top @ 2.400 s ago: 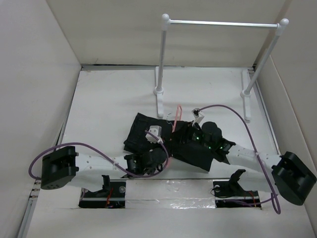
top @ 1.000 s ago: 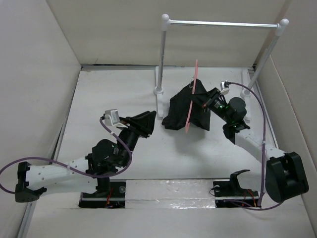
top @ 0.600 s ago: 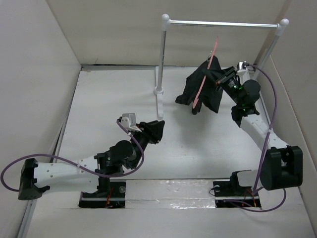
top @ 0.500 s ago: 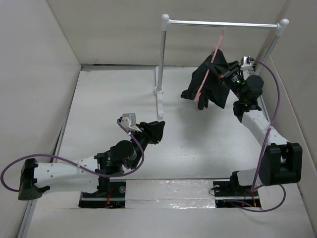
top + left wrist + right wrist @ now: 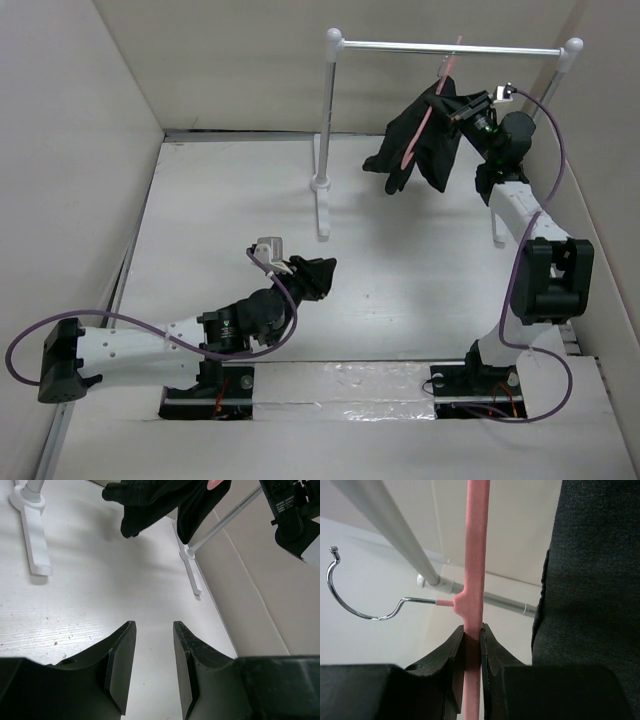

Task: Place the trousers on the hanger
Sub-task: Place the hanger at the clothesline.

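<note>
The black trousers [image 5: 420, 140] hang draped over the pink hanger [image 5: 432, 104], held high just under the rail [image 5: 450, 47]. My right gripper [image 5: 460, 108] is shut on the hanger's pink bar [image 5: 475, 555]; its silver hook [image 5: 355, 605] curls left, beside the rail [image 5: 385, 530] and not over it. The trousers fill the right of the right wrist view [image 5: 595, 580]. My left gripper [image 5: 318, 275] is open and empty, high over the table's middle [image 5: 154, 630]; the trousers' lower edge [image 5: 160, 500] shows far ahead of it.
The white-and-silver rail stands on two posts [image 5: 327, 130] [image 5: 530, 120] with long white feet [image 5: 32, 535] [image 5: 192, 575]. Cardboard walls [image 5: 70, 150] close in the white table [image 5: 220, 200]. The right arm's purple cable [image 5: 550, 90] loops near the right post.
My right gripper has lifted the hanger with the trousers from the table up and back to the rail. My left gripper let go of the trousers, opened, and rose over mid-table.
</note>
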Available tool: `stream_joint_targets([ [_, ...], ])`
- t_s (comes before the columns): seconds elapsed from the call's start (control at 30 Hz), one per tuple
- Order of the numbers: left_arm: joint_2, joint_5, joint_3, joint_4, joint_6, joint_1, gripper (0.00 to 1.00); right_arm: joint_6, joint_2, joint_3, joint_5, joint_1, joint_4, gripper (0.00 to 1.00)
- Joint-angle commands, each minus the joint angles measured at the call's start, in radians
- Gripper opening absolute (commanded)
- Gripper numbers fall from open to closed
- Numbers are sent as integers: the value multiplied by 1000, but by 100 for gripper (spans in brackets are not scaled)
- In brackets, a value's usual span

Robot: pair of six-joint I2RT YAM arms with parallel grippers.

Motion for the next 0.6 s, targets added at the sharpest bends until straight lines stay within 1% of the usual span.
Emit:
stream_joint_targets([
  [0.0,-12,-6,3,-7,-34,2,33,21,3,150,-23,-11,134,0],
  [0.13,-6,-11,-10,1,-47,2,33,12,55,239,-35,-29,89,0],
  [0.3,14,-20,3,-22,-62,2,33,18,118,272,-38,-51,86,0],
  [0.43,8,-26,12,-73,-80,2,33,26,170,302,-59,-71,101,0],
  [0.57,-6,-28,3,-71,-83,2,33,19,202,340,-70,-89,85,0],
])
